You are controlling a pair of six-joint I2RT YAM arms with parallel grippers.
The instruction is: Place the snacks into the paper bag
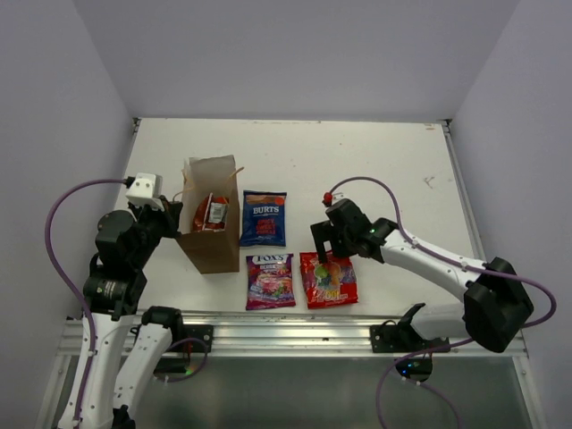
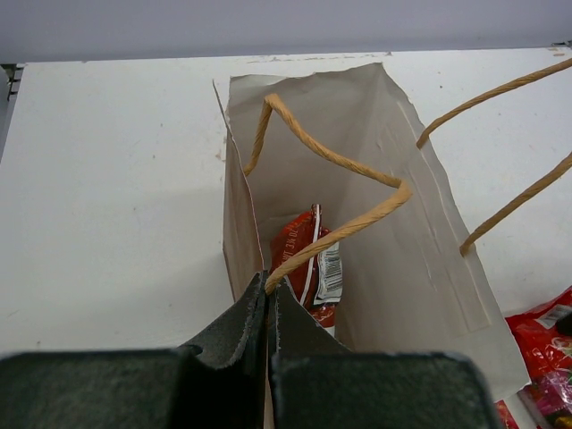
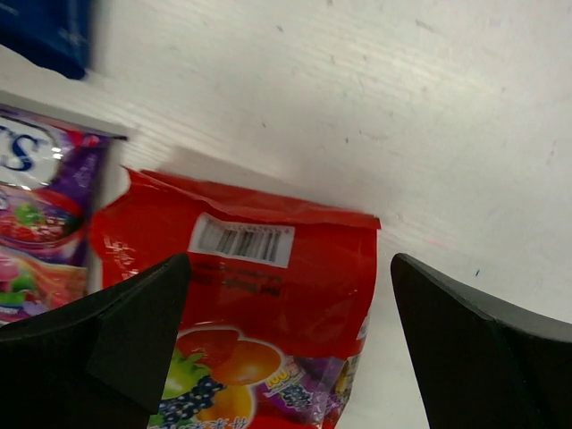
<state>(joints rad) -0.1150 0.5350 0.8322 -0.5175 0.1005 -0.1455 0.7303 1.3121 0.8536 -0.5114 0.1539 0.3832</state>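
Note:
The brown paper bag (image 1: 213, 243) stands upright at the left of the table, its mouth open. My left gripper (image 2: 268, 282) is shut on the bag's near rim, where a string handle (image 2: 335, 161) starts. A red-orange chip bag (image 2: 300, 253) lies inside the paper bag. On the table lie the blue Burts bag (image 1: 264, 217), the purple Fox's bag (image 1: 270, 281) and the red bag with colourful sweets (image 1: 328, 281). My right gripper (image 3: 290, 261) hangs open just above the top end of the red bag (image 3: 286, 295), one finger over it and the other past its right edge, not touching it.
The white table (image 1: 357, 161) runs to grey walls at the back and sides. A metal rail (image 1: 295, 335) lines the near edge. The second pair of string handles (image 2: 500, 89) sticks out to the right of the bag's mouth.

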